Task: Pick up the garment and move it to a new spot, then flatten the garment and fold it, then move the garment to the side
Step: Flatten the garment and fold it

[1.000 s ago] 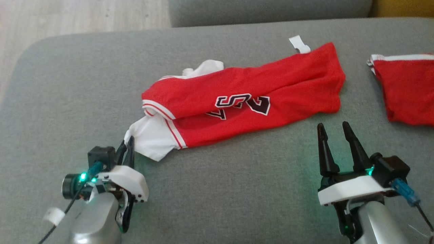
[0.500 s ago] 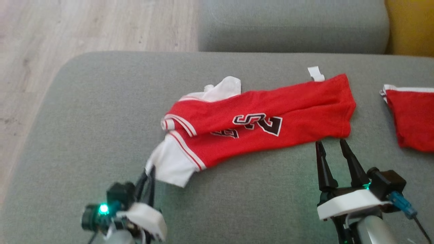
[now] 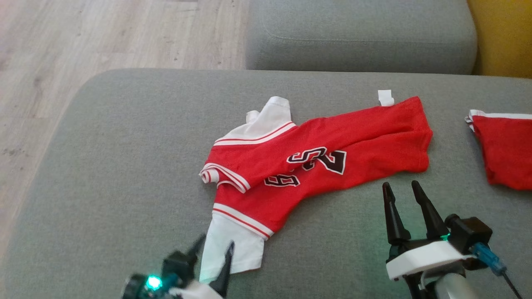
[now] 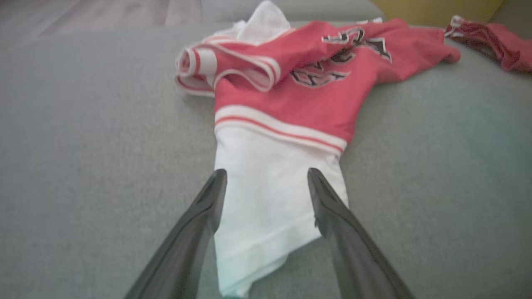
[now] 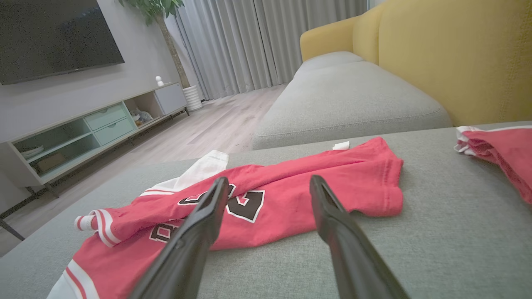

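The garment (image 3: 332, 137) is a red jersey with white sleeves and a black number, lying crumpled across the grey sofa seat (image 3: 124, 166). One white sleeve (image 4: 270, 191) stretches toward the front edge. My left gripper (image 3: 216, 243) hovers open over that sleeve's end, and in the left wrist view the left gripper (image 4: 267, 172) has its fingers on either side of the cloth, gripping nothing. My right gripper (image 3: 401, 185) stands open just in front of the garment's hem. From the right wrist, the garment (image 5: 353, 174) lies beyond the right gripper (image 5: 269, 179).
A second red garment (image 3: 505, 145) lies at the seat's right side. Another grey cushion (image 3: 357, 37) sits behind, with a yellow backrest (image 3: 503, 37) at the far right. Wooden floor (image 3: 62, 62) runs past the seat's left edge. A TV cabinet (image 5: 83, 133) stands across the room.
The camera has shifted. My left gripper has opened and let go of the white sleeve, which it had drawn toward the front. The right gripper stays open by the hem.
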You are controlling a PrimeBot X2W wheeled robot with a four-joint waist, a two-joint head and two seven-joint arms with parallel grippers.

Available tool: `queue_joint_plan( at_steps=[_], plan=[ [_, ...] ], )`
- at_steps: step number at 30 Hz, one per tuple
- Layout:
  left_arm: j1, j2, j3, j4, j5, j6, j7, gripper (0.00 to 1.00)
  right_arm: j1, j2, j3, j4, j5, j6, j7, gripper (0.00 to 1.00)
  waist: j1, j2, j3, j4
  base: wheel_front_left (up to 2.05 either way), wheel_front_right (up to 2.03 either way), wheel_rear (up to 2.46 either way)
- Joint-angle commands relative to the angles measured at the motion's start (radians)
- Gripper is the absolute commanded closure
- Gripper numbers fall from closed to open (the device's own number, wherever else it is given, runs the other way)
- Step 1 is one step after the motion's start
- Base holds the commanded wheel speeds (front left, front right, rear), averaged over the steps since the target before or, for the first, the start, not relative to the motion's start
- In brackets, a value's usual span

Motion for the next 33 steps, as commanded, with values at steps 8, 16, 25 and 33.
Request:
queue_joint_plan(
  at_steps=[8, 16, 25, 33],
  plan=[
    [-0.166, 0.021, 0.171, -0.089, 0.009, 0.061, -0.177, 0.0, -0.056, -0.004, 0.021, -0.044, 0.0, -0.002, -0.011, 0.0, 0.0, 0.0, 0.025, -0.045, 0.0, 0.0, 0.0],
    [-0.23, 0.02, 0.214, -0.034, -0.015, 0.027, -0.252, 0.0, -0.074, -0.004, 0.022, -0.057, -0.004, -0.002, -0.011, 0.0, 0.0, 0.0, 0.068, -0.1, 0.0, 0.0, 0.0],
    [-0.48, 0.098, 0.186, 0.027, 0.0, -0.111, -0.132, 0.0, -0.123, -0.004, 0.028, -0.086, -0.011, -0.002, -0.011, 0.0, 0.0, 0.0, 0.18, -0.157, 0.0, 0.0, 0.0],
    [-0.825, 0.198, 0.098, 0.24, -0.069, -0.289, 0.216, 0.0, -0.19, -0.004, 0.066, -0.113, 0.007, -0.002, -0.011, 0.0, 0.0, 0.0, 0.309, -0.252, 0.0, 0.0, 0.0]
  ],
)
